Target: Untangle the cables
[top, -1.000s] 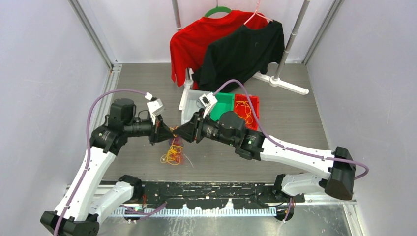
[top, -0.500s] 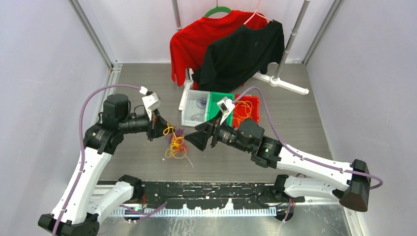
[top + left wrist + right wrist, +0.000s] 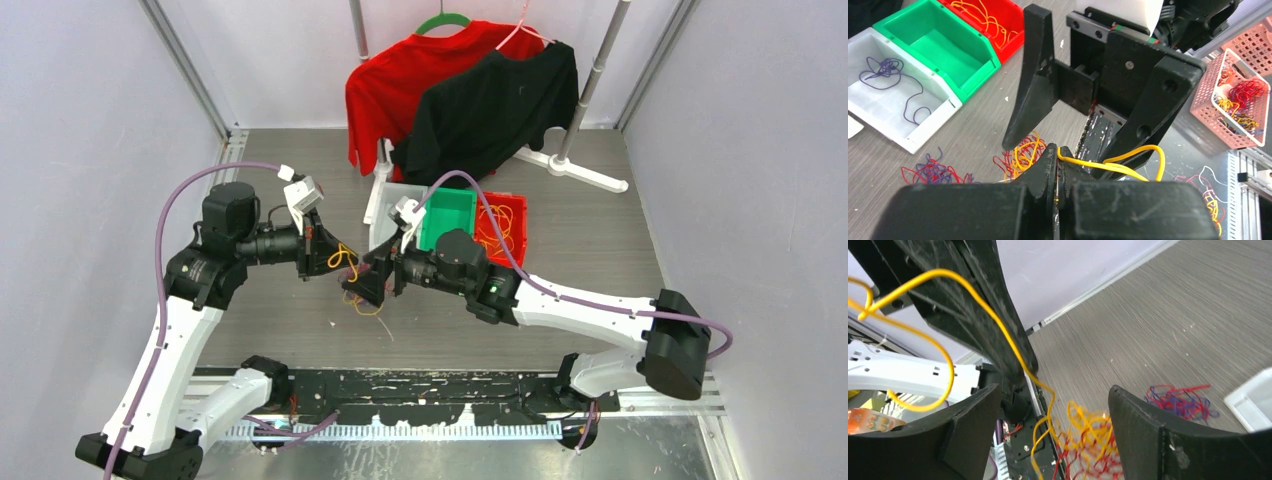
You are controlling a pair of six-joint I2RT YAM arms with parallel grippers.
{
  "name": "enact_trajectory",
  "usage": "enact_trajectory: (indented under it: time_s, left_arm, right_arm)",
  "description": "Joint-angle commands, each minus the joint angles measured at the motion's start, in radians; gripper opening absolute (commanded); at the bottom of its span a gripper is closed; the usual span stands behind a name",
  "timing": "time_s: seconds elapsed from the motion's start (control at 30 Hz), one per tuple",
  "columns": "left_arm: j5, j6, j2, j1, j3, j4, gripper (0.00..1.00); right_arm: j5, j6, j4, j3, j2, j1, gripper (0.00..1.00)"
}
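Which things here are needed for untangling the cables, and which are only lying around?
For the job:
- tangled cables on the table
- yellow cable, pinched in the shut left gripper
- open right gripper
- white bin, green bin, red bin

Lying about:
- red shirt
- black shirt
- rack

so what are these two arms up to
The left end effector is shut on a yellow cable, holding it up from the tangled cables on the table. The right end effector is open beside that strand, gripping nothing. Behind, a red bin holds yellow cables and a white bin a purple one.
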Motion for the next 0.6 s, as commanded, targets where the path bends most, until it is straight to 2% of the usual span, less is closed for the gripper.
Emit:
enact_trajectory:
  time_s: [0.0,0.13,0.3,0.57]
  left_arm:
    - [0.048,-0.044,-0.002,-0.004,0.055,0.031,0.0]
    - [0.061,-0.059,0.009,-0.006,0.078,0.031,0.0]
    - [0.066,-0.076,0.024,-0.01,0.139,0.038,0.0]
    - [0.064,-0.116,0.052,-0.011,0.258,0.068,0.0]
  right_arm:
    - [-0.068,0.002,0.105,0.108,0.063,-0.003,0.81]
    - [-0.086,0.049,0.115,0.136,0.131,-0.003,0.69]
    - [-0.069,0.081,0.125,0.114,0.19,-0.004,0.49]
    - [0.106,0.055,0.182,-0.041,0.234,-0.008,0.45]
